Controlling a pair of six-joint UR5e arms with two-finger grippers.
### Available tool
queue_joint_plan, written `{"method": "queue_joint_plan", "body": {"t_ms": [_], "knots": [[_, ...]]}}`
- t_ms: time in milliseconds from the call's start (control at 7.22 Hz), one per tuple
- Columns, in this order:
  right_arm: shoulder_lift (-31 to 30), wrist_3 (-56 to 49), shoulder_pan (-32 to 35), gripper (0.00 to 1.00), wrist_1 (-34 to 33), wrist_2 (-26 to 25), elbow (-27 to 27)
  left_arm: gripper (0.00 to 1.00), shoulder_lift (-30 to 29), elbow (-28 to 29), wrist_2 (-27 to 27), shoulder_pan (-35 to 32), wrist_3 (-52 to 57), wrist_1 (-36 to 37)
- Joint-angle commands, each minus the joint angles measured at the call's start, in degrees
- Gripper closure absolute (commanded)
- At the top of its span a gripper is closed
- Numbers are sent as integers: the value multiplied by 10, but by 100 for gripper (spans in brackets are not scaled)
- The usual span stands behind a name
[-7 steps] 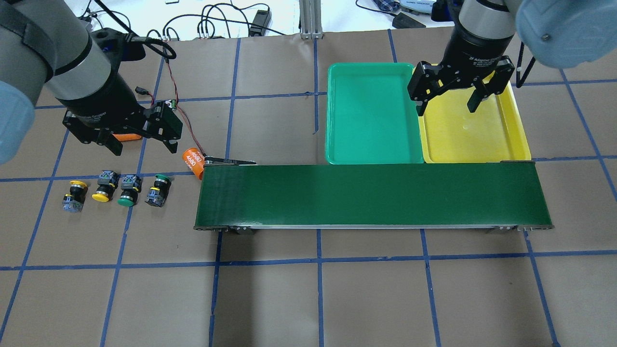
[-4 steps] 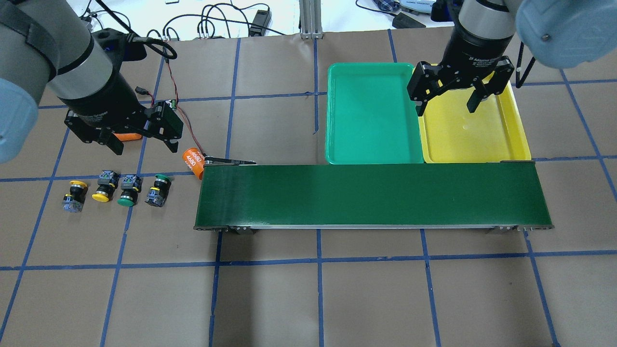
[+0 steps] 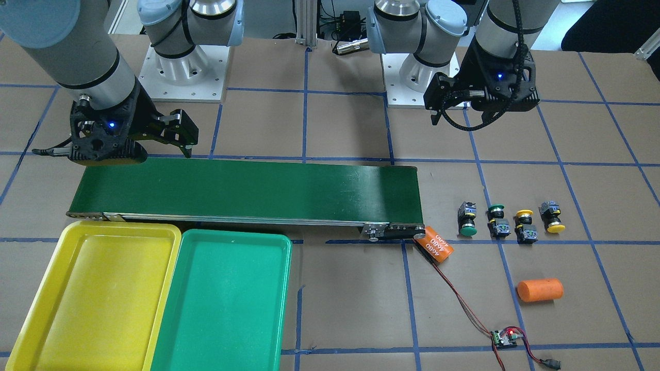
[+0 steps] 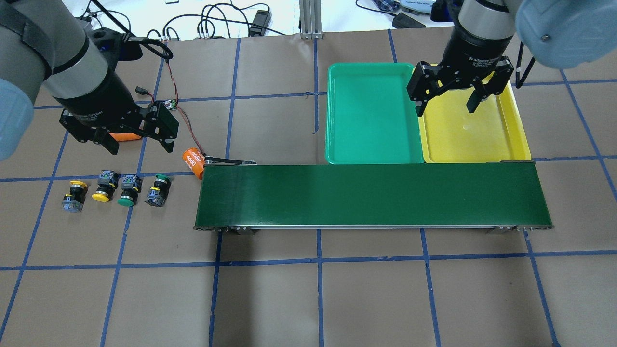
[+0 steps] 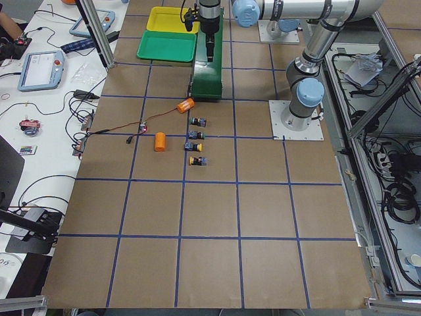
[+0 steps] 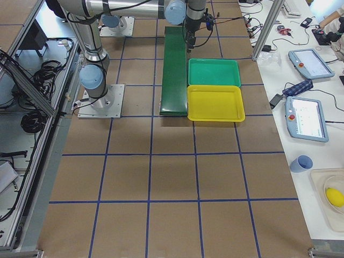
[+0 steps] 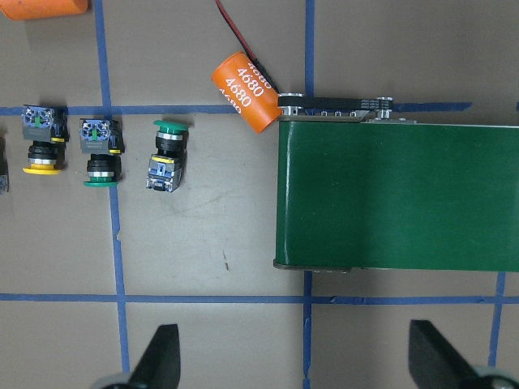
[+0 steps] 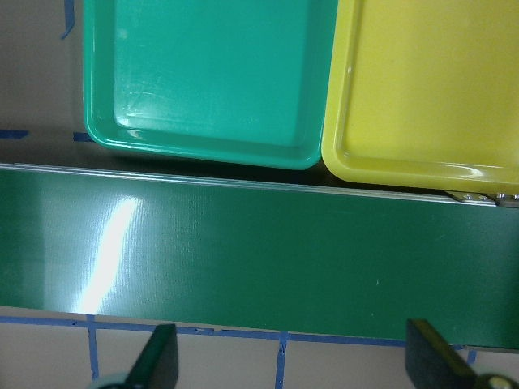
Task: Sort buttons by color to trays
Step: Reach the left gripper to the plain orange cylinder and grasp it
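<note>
Black, two-fingered and holding nothing, the left end effector (image 4: 140, 143) hangs high over the left part of the brown paper-covered table (image 4: 308, 299), its fingers spread wide. Its wrist view looks straight down on three of the buttons, so I judge it is posted there to choose one, not to carry.

The four small push-buttons lie on their sides in a row at the table's left. From the left they are a yellow-capped button with a black-and-grey body (image 4: 73, 194), a second yellow-capped button (image 4: 104, 186), then a green-capped button (image 4: 128, 189) and a second green-capped button (image 4: 157, 190). All are well apart from the trays, so no sorting is done yet.

To their right a long dark-green conveyor belt (image 4: 371, 195) runs towards the trays, probably to ferry buttons from one arm to the other. An orange cylinder marked "4680" (image 4: 193, 161) lies at its far left corner, and a plain orange cylinder (image 3: 540, 289) lies on the far side of the row. Neither belongs to the sort.

The right end effector (image 4: 447, 103), equally wide open and empty, hovers high by the belt's right end. There a shallow green plastic tray (image 4: 371, 115) and a bright yellow plastic tray (image 4: 475, 140) sit side by side against the belt's far edge, both bare. It looks a sensible waiting post for dropping either colour.
</note>
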Motion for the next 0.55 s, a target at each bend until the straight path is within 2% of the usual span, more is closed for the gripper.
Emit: {"method": "queue_joint_plan", "body": {"t_ms": [0,277,415], "knots": [[0,0,0,0,0,0,1,0,-19,1,1,64,12,42],[0,0,0,0,1,-1,1,0,-55,2,2,131,110,76],[0,0,0,0,1,0,1,0,-86,2,2,160,134,121]]}}
